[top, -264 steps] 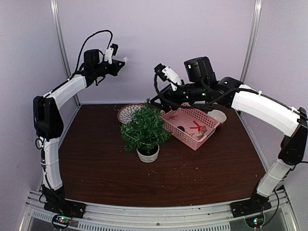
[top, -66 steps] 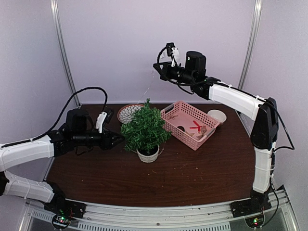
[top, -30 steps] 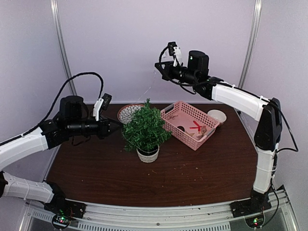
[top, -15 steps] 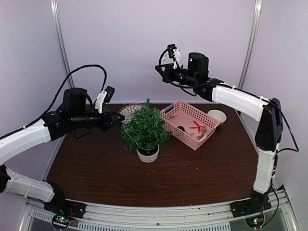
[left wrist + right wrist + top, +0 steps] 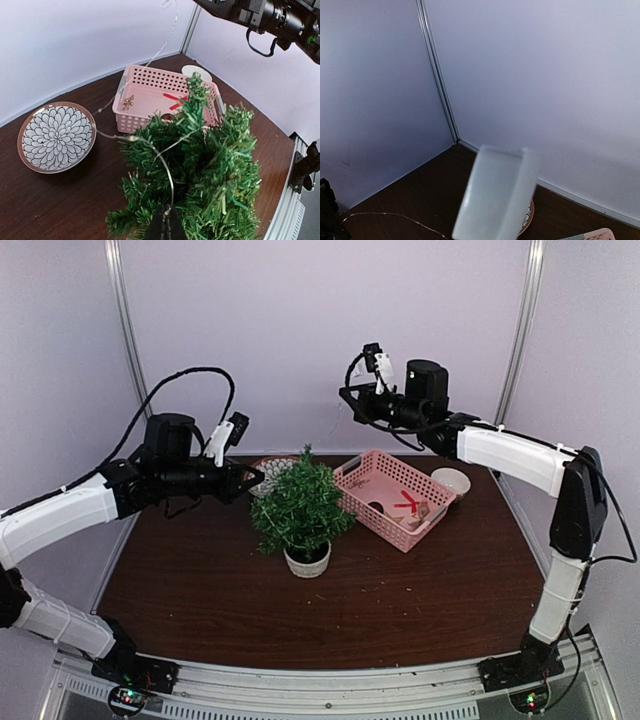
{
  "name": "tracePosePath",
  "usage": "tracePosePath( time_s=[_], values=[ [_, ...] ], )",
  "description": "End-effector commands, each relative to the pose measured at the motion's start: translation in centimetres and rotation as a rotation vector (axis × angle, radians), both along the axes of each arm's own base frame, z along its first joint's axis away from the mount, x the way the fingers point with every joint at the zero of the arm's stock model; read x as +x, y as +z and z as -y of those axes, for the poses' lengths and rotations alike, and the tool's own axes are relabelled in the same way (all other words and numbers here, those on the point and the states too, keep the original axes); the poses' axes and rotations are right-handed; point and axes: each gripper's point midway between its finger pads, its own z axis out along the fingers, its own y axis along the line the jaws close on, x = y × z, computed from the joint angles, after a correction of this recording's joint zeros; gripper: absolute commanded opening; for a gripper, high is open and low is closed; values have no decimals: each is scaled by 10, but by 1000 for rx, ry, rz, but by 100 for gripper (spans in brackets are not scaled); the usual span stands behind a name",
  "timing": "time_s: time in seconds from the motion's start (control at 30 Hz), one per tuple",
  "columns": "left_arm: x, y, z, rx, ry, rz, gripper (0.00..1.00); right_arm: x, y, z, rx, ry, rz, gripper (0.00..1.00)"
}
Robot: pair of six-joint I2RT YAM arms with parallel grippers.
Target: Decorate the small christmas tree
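The small christmas tree (image 5: 301,506), bushy green in a whitish pot (image 5: 308,561), stands mid-table. My left gripper (image 5: 258,480) is at the tree's left side, shut on a thin light-string wire (image 5: 165,172). In the left wrist view the closed fingertips (image 5: 168,221) pinch that wire just above the tree (image 5: 215,170). The wire loops over the branches and rises to my right gripper (image 5: 347,395), high above the back of the table. A whitish translucent box (image 5: 495,200) covers the lower middle of the right wrist view and hides the fingers there; a stretch of wire (image 5: 395,216) shows low left.
A pink basket (image 5: 395,480) with small ornaments sits right of the tree. A flower-patterned bowl (image 5: 56,136) lies behind the tree on the left. Beyond the basket is a small white cup (image 5: 452,481). Purple walls with metal posts close in the table.
My left arm has come down and toward the front, bringing the wire beside the tree. The right arm has shifted a little to the right, still high.
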Motion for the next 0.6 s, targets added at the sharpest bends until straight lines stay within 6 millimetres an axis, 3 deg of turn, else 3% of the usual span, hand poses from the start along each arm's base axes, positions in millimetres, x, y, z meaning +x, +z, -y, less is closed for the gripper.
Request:
tracePosePath(
  time_s=[0.0, 0.17, 0.4, 0.57],
  values=[
    [5, 22, 9, -25, -37, 59, 0, -6, 16, 16, 16, -31, 47, 0],
    [9, 25, 12, -25, -44, 65, 0, -8, 12, 20, 11, -39, 42, 0],
    [32, -3, 3, 0, 24, -11, 0, -13, 2, 27, 5, -49, 25, 0],
    [24, -6, -5, 7, 39, -1, 0, -17, -7, 30, -7, -45, 10, 0]
  ],
)
